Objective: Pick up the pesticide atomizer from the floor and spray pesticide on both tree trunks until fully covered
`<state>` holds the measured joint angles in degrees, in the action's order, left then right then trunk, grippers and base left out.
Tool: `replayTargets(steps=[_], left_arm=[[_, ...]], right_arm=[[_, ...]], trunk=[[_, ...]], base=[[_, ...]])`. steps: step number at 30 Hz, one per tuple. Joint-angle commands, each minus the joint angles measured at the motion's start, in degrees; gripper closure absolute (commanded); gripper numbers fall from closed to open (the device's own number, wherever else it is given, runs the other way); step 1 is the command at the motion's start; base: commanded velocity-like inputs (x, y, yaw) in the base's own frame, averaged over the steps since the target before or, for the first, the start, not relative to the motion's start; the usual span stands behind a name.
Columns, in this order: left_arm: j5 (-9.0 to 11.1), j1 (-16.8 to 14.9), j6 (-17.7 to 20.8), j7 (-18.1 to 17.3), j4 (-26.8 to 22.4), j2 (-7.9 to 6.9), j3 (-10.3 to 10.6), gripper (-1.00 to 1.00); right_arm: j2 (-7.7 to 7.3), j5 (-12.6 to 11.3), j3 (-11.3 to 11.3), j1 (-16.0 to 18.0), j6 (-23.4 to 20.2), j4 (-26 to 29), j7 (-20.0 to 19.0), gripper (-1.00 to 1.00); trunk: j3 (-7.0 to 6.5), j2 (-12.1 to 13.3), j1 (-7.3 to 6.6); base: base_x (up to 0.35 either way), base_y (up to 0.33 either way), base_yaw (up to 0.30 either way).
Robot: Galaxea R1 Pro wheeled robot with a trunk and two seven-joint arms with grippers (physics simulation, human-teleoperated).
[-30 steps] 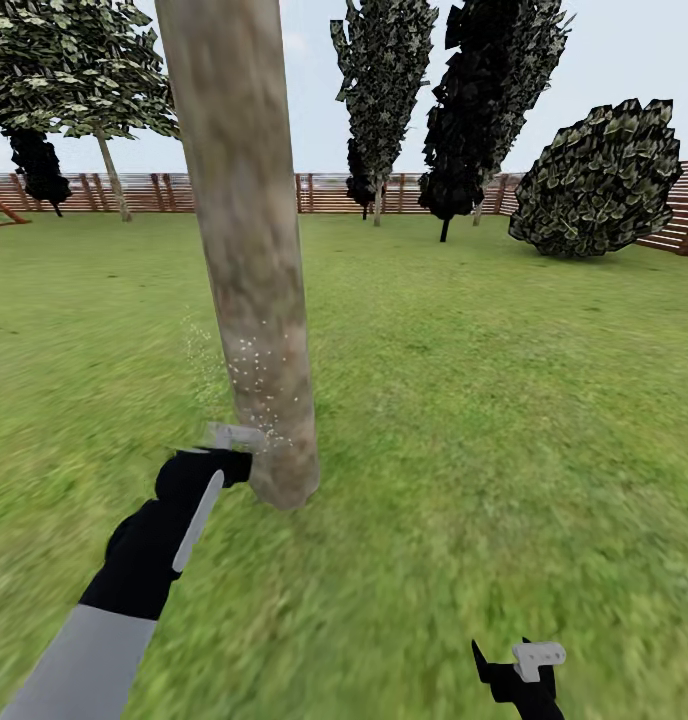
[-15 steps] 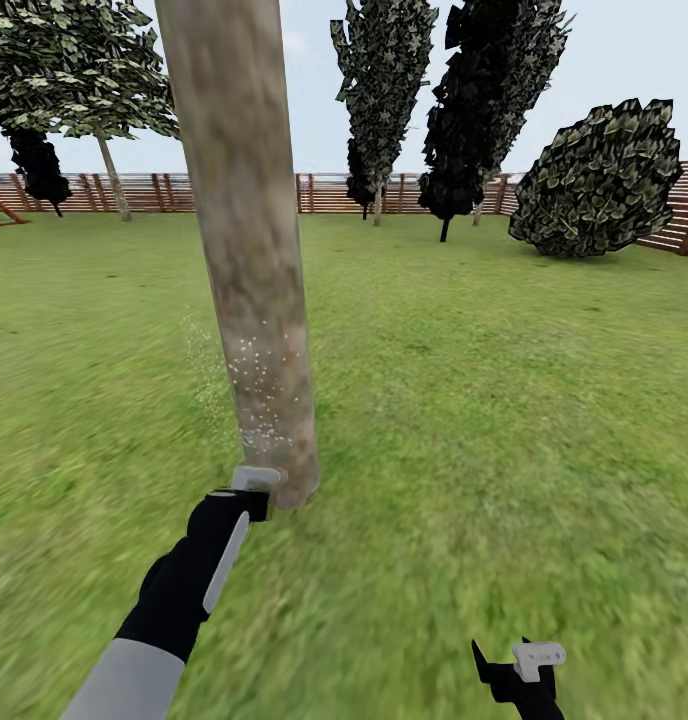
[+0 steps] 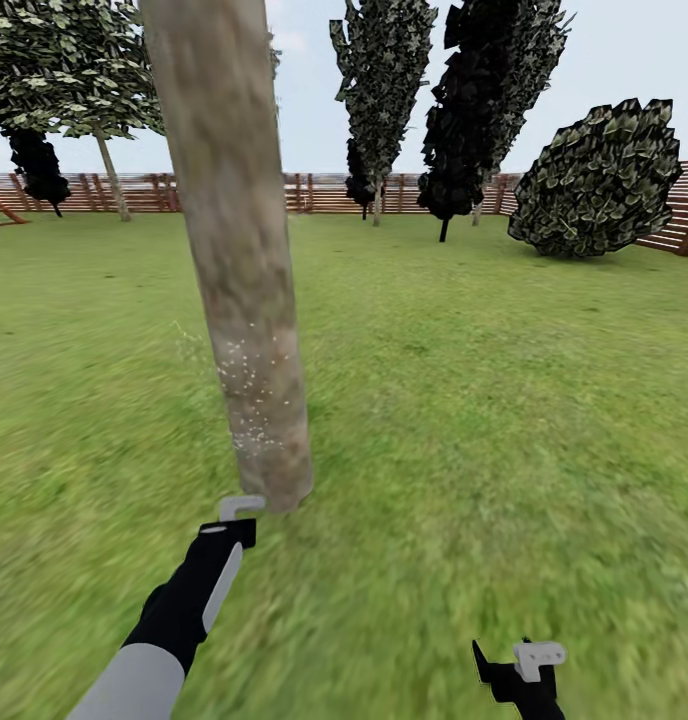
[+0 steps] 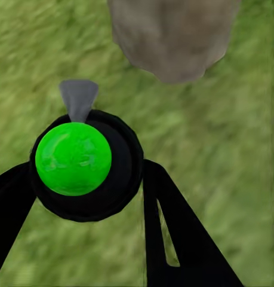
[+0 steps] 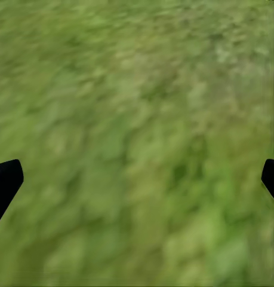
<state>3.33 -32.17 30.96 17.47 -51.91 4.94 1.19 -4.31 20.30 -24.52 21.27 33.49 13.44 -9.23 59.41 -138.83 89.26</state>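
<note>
Left pincer (image 4: 83, 179) clamps the round, glossy green-topped pesticide atomizer (image 4: 74, 158) near the mottled, white-speckled tree trunk (image 3: 246, 300); right pincer (image 5: 137, 179) spread wide, empty, over blurry lawn (image 3: 504, 420).

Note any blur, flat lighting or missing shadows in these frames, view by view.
Head view: the lawn smears near the camera, the fence stays sharper, and the tree trunk casts no clear shadow. Left wrist view: grass is soft, while the pesticide atomizer in the left end effector has a glossy green top. Right wrist view: uniformly blurred grass past the right end effector.
</note>
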Motion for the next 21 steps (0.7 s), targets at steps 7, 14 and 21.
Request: replayTargets(steps=[7, 14, 21], left_arm=[[0.10, 0.00, -0.28, -0.15, -0.63, 0.07, 0.31, 1.00], [0.10, 0.00, -0.29, -0.12, -0.70, 0.16, 0.39, 1.00], [0.03, 0.00, -0.29, -0.16, -0.82, 0.16, 0.39, 1.00]], right_arm=[[0.00, 0.00, 0.00, 0.00, 0.00, -0.08, 0.00, -1.00], [0.04, 0.00, 0.00, 0.00, 0.00, -0.08, 0.00, -1.00], [0.11, 0.00, 0.00, 0.00, 0.00, -0.08, 0.00, -1.00]], trunk=[[0.00, 0.00, 0.00], [0.00, 0.00, 0.00], [0.00, 0.00, 0.00]], base=[[0.061, -0.263, 0.000], [0.001, -0.275, 0.000], [0.000, -0.276, 0.067]])
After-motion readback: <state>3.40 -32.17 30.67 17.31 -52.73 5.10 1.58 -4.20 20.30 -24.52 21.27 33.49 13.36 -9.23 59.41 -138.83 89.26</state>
